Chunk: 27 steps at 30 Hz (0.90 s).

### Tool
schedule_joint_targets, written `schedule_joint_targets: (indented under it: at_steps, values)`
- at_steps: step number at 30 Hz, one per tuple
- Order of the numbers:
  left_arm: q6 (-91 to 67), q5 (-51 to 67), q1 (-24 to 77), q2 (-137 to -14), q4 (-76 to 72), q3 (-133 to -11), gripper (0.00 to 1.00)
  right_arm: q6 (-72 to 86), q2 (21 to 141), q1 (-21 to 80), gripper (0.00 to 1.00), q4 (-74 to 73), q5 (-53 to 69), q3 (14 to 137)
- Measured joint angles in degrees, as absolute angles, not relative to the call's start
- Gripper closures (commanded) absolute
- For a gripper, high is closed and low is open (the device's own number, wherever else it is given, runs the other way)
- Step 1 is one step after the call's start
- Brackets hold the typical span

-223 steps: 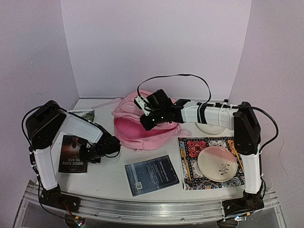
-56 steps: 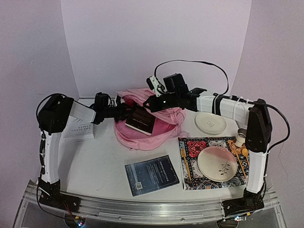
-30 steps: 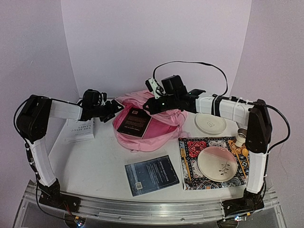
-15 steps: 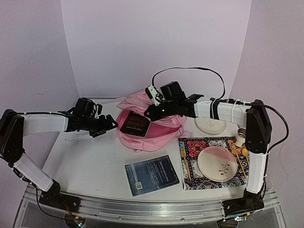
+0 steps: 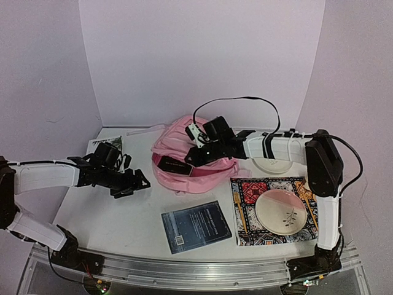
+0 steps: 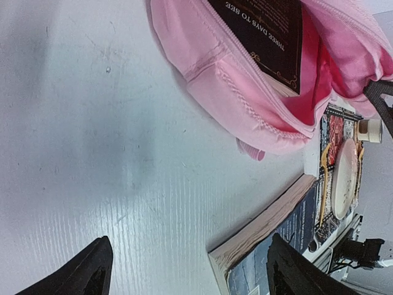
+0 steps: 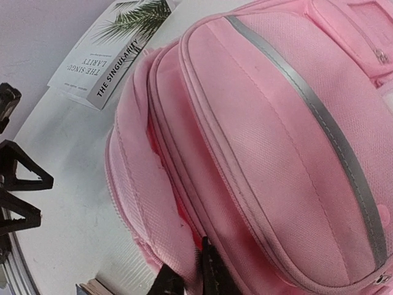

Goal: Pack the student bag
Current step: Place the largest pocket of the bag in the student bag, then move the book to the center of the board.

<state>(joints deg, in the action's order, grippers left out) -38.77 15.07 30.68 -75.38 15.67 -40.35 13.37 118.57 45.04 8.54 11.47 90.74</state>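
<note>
The student bag [image 5: 202,138] is a pink backpack lying at the back middle of the table, its main opening facing the front. A dark book [image 5: 172,165] sits in that opening, its cover "Three Days to See" [image 6: 264,31] plain in the left wrist view. My left gripper [image 5: 136,184] hovers open and empty over the table left of the bag [image 6: 245,98]. My right gripper [image 5: 191,158] rests on the bag's top. In the right wrist view its fingers [image 7: 212,276] stand close together, with the pink edge of the opening [image 7: 153,203] pinched between them.
A blue book [image 5: 196,226] lies front middle, seen edge-on in the left wrist view [image 6: 270,227]. A white book [image 7: 110,55] lies at the back left. A patterned placemat [image 5: 245,212] carries a pink-and-cream plate [image 5: 285,209]. A white plate [image 5: 273,163] sits behind it.
My left gripper has drawn back from the bag toward the near left, leaving the dark book in the opening. My right gripper has lowered the bag's top edge.
</note>
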Motion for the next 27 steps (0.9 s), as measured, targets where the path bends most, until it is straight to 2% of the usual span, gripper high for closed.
schedule_joint_targets:
  at_steps: [9, 16, 23, 27]
  values:
    - [-43.47, 22.15, 31.83, -74.61, 16.57, -37.9, 0.13, 15.61, 117.64, 44.76, 0.57, 8.22, 12.63, 88.81]
    - [-49.28, 25.86, 33.91, -74.59, 16.97, -36.69, 0.13, 17.32, 108.8, 44.66, 0.45, 5.17, 12.96, 80.83]
    - [-54.07, 26.0, 39.86, -74.91, 16.56, -36.6, 0.13, 22.51, 98.18, 44.66, 0.42, 2.25, 13.87, 67.2]
    - [-56.08, 25.99, 43.03, -76.22, 15.68, -36.6, 0.18, 25.96, 95.13, 44.66, 0.42, -0.15, 14.89, 60.06]
